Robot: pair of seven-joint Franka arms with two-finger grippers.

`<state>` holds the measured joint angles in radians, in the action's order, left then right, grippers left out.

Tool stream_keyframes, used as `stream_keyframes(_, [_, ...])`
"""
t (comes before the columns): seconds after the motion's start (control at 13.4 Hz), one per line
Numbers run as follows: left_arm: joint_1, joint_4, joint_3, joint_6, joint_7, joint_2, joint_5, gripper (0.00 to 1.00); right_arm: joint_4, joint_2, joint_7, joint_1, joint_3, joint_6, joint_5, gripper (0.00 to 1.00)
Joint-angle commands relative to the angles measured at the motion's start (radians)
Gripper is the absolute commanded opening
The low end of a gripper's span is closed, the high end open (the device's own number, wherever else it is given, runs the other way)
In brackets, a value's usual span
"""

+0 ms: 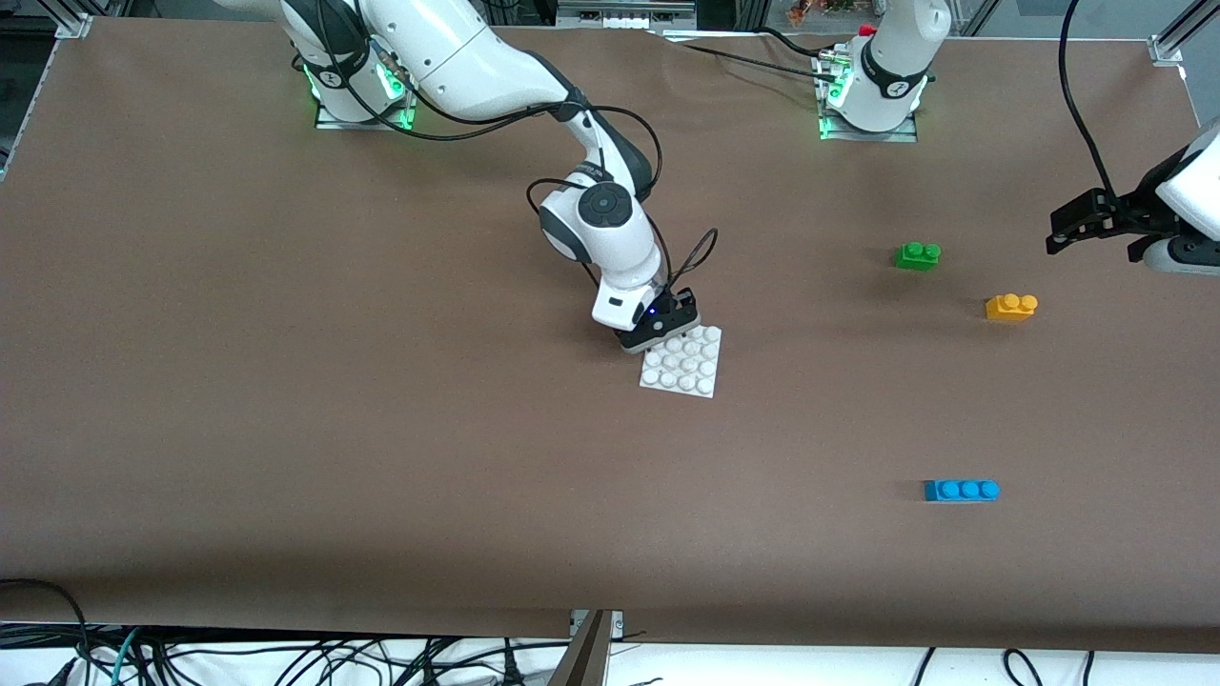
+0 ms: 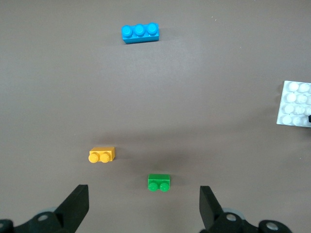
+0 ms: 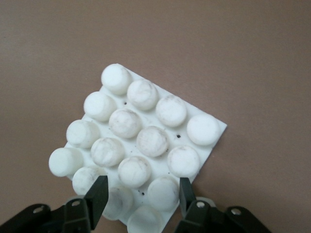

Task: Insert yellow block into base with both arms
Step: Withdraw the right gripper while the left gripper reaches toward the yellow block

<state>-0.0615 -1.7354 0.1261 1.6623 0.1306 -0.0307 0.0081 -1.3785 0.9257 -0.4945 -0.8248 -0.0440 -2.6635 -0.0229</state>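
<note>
The white studded base (image 1: 679, 367) lies flat mid-table. My right gripper (image 1: 660, 332) is down on the base's edge toward the robots. In the right wrist view the right gripper (image 3: 141, 191) is shut on the base (image 3: 217, 127), its fingers clamped against two edge studs. The yellow block (image 1: 1011, 307) rests on the table toward the left arm's end, apart from both grippers. My left gripper (image 1: 1056, 233) hangs open and empty above that end. In the left wrist view, the yellow block (image 2: 102, 155) and base (image 2: 294, 104) lie ahead of the left gripper (image 2: 144, 204).
A green two-stud brick (image 1: 918, 255) (image 2: 159, 182) sits beside the yellow block, farther from the front camera. A blue three-stud brick (image 1: 961, 490) (image 2: 140, 33) lies nearer to the front camera. Brown cloth covers the table.
</note>
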Motion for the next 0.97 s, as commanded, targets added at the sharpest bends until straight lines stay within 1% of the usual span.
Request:
stream_keyframes(0.0, [-0.001, 0.028, 0.0, -0.029, -0.005, 0.009, 0.015, 1.0, 0.041, 0.021, 0.022, 0.003, 0.01, -0.01, -0.015, 0.67])
stream_keyframes(0.15, [0.0, 0.027, 0.0, -0.029, -0.005, 0.009, 0.015, 1.0, 0.05, 0.019, 0.028, 0.018, 0.021, -0.004, -0.006, 0.68])
stream_keyframes(0.37, [0.002, 0.033, 0.0, -0.03, -0.003, 0.011, 0.015, 1.0, 0.055, 0.013, 0.03, 0.1, 0.021, 0.0, 0.046, 0.8])
stream_keyframes(0.52, [0.003, 0.033, 0.001, -0.03, -0.002, 0.011, 0.015, 1.0, 0.053, 0.013, 0.03, 0.15, 0.019, 0.005, 0.057, 0.82])
stream_keyframes(0.6, [0.002, 0.034, 0.001, -0.03, -0.002, 0.011, 0.015, 1.0, 0.052, 0.004, 0.031, 0.186, 0.019, 0.049, 0.057, 0.83])
stream_keyframes(0.67, [0.002, 0.034, 0.001, -0.03, -0.002, 0.011, 0.015, 1.0, 0.053, -0.028, 0.033, 0.237, 0.019, 0.141, 0.057, 0.87])
stream_keyframes(0.75, [0.002, 0.036, 0.001, -0.03, -0.002, 0.011, 0.015, 1.0, 0.056, -0.05, 0.043, 0.303, 0.007, 0.243, 0.054, 0.9])
stream_keyframes(0.82, [0.003, 0.036, 0.003, -0.03, 0.0, 0.011, 0.015, 1.0, 0.062, -0.091, 0.083, 0.347, 0.006, 0.323, 0.057, 1.0])
stream_keyframes(0.9, [0.003, 0.036, 0.003, -0.03, 0.0, 0.012, 0.015, 1.0, 0.059, -0.129, 0.115, 0.378, 0.009, 0.392, 0.066, 1.0])
